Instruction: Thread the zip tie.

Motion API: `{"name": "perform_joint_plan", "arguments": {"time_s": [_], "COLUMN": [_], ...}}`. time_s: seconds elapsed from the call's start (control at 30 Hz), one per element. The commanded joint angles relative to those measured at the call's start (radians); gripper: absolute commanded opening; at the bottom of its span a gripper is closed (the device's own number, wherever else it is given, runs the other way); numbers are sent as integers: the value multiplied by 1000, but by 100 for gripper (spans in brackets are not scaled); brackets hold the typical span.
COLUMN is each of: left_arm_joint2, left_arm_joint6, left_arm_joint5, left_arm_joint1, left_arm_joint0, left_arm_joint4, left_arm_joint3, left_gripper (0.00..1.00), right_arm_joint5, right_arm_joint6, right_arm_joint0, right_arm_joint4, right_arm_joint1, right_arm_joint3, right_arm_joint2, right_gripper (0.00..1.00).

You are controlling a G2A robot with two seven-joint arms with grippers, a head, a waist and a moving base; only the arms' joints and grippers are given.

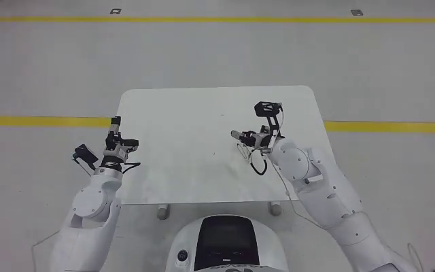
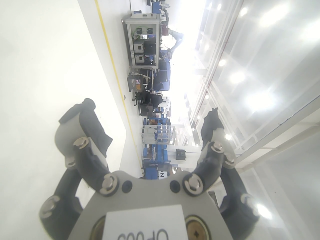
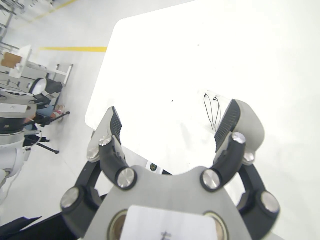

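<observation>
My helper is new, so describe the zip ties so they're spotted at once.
Find the white table. On it, close by the open right gripper, two zip ties lie side by side. Unlike the tiny dark speck nearby, they are long thin black strands.

White-shelled arms with grey-and-black grippers.
Left arm (image 1: 95, 204) and right arm (image 1: 326, 194) wear glossy rounded white casings, thin black cables (image 1: 264, 172) looping at the wrists. The left gripper (image 2: 150, 108) and right gripper (image 3: 172, 108) each show a grey metal plate (image 3: 170, 191), black linkages (image 3: 110, 156), silver round-headed screws (image 3: 211, 179), ribbed black pads (image 3: 226, 121) and a white label (image 2: 143, 222), seemingly printed.
</observation>
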Motion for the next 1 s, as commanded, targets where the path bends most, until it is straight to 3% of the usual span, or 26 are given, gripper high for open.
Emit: {"name": "perform_joint_plan", "arguments": {"time_s": [0.0, 0.2, 0.57, 0.67, 0.8, 0.97], "left_arm_joint2": [0, 0, 0, 0, 0, 0], "left_arm_joint6": [0, 0, 0, 0, 0, 0], "left_arm_joint5": [0, 0, 0, 0, 0, 0], "left_arm_joint1": [0, 0, 0, 0, 0, 0], "left_arm_joint0": [0, 0, 0, 0, 0, 0], "left_arm_joint4": [0, 0, 0, 0, 0, 0], "left_arm_joint3": [0, 0, 0, 0, 0, 0], "left_gripper": [100, 100, 100, 100, 100, 100], "right_arm_joint5": [0, 0, 0, -3, 0, 0], "right_arm_joint6": [90, 273, 276, 300, 394, 439], "right_arm_joint0": [51, 191, 197, 230, 334, 443], "right_arm_joint4": [-36, -114, -118, -164, -209, -217], "right_arm_joint1": [-6, -43, -45, -52, -81, -137], "right_arm_joint3": [30, 168, 177, 200, 294, 474], "right_arm_joint2": [-27, -139, -143, -178, -262, -364], "right_gripper": [100, 100, 100, 100, 100, 100]}}
